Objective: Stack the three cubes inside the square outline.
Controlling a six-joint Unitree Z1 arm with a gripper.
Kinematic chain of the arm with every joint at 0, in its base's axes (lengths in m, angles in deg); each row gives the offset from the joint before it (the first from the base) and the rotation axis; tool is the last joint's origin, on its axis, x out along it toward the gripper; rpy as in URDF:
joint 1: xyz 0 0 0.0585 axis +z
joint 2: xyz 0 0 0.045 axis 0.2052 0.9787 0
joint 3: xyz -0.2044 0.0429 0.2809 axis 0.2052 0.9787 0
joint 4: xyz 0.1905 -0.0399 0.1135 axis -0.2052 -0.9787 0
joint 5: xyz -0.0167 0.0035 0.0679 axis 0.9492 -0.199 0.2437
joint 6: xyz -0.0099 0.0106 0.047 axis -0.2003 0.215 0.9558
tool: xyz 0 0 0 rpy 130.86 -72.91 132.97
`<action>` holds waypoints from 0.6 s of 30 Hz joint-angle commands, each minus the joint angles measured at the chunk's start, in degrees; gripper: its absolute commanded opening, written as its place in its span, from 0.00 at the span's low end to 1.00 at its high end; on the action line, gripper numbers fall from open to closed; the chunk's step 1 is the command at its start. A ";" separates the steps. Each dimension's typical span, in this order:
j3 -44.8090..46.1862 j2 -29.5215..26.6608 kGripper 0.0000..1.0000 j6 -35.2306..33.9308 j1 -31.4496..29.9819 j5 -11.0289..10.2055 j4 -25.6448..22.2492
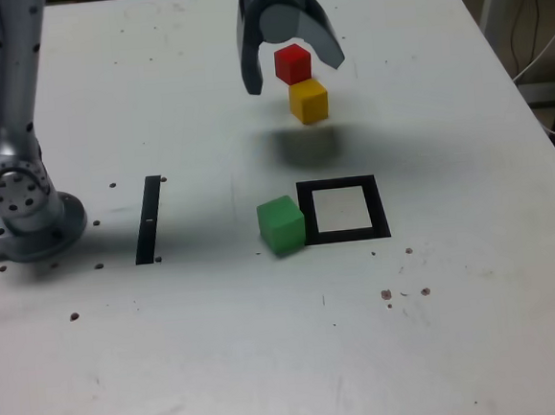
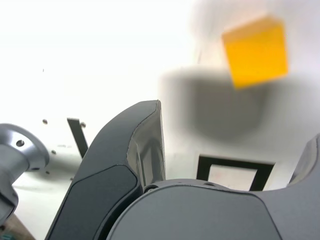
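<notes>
Fingers [image 1: 251,61] wide apart, curved, dark — matte yellow cube [image 1: 309,101], matte green cube [image 1: 282,225].

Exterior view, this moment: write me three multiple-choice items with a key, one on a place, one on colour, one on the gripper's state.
1. Where is the green cube?
A) Inside the square outline
B) Just to the exterior view's left of the outline
C) On the narrow black strip

2. Which two cubes sit close together on the far side of the outline?
A) Red and yellow
B) Green and red
C) Green and yellow

3. How does the gripper stand?
A) Shut on the green cube
B) Shut and empty
C) Open

Key:
1 B: the green cube lies by the outline's left border, and the white centre is bare.
2 A: the red cube shows right behind the yellow cube, both beyond the outline.
3 C: the fingers are spread wide, with a broad gap between them.
</notes>
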 commanded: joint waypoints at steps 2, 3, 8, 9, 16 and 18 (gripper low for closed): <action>-2.34 1.84 0.99 1.14 2.48 -0.25 -0.52; -3.06 2.30 0.99 1.46 3.22 -0.27 -0.71; -6.52 4.19 0.99 2.77 6.39 -0.27 -1.84; -7.12 4.51 0.99 2.98 6.92 -0.28 -2.03; -9.64 6.17 0.99 4.17 10.07 -0.11 -2.91; -10.26 6.56 0.99 4.41 10.69 -0.04 -3.18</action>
